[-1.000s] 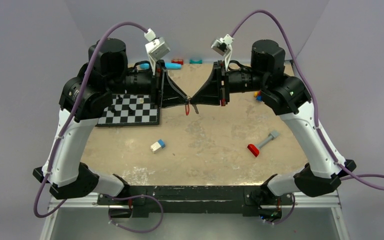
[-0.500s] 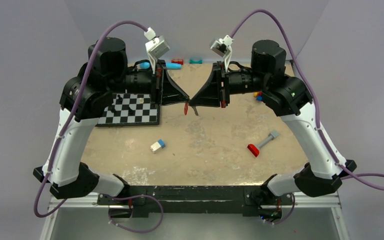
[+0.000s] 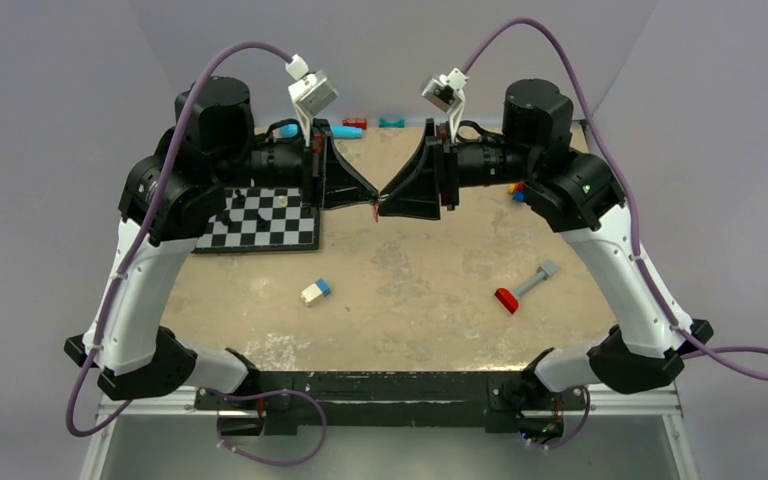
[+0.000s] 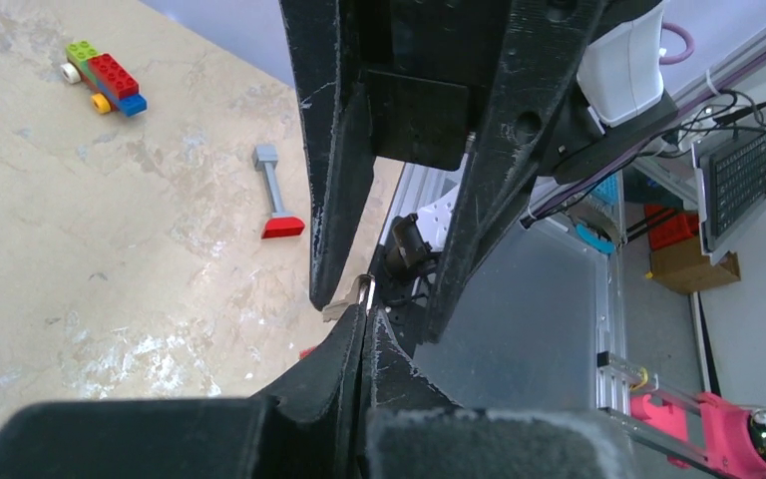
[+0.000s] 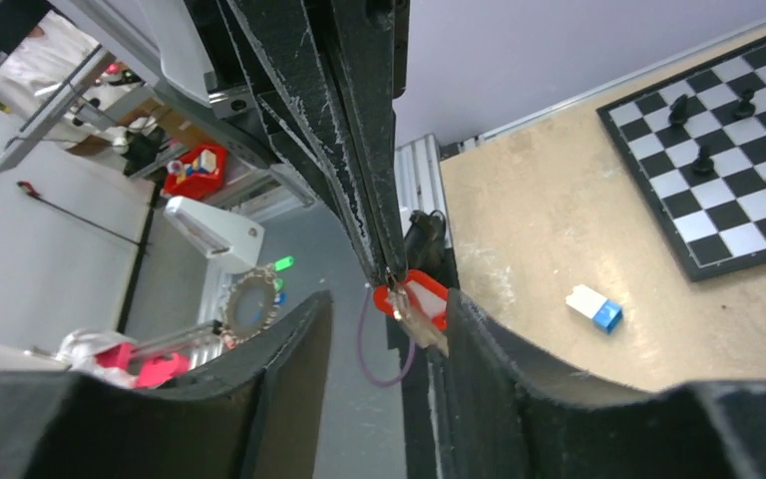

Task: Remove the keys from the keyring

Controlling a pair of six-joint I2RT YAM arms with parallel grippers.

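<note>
My two grippers meet tip to tip above the back middle of the table. The left gripper (image 3: 371, 199) is shut on the metal keyring (image 4: 364, 291), which pokes out of its tips (image 4: 366, 315). A red key tag (image 5: 422, 296) and a pale key (image 5: 423, 329) hang from that ring. The right gripper (image 5: 387, 299) is open, its jaws standing on either side of the left gripper's tips and the tag, with the key close to one finger (image 5: 479, 359). From the left wrist, the right gripper's fingers (image 4: 334, 200) come down from above, spread apart. From overhead only a bit of red tag (image 3: 374, 209) shows.
A chessboard (image 3: 265, 220) with a few pieces lies under the left arm. A white-and-blue block (image 3: 314, 291) and a red-and-grey tool (image 3: 522, 288) lie on the table's middle. Small toy pieces (image 3: 355, 124) sit at the back edge, and brick pieces (image 3: 513, 190) lie by the right arm.
The right gripper's jaws have opened from shut. The left gripper's jaws have closed fully on the ring. Tag and key now hang less far below the tips.
</note>
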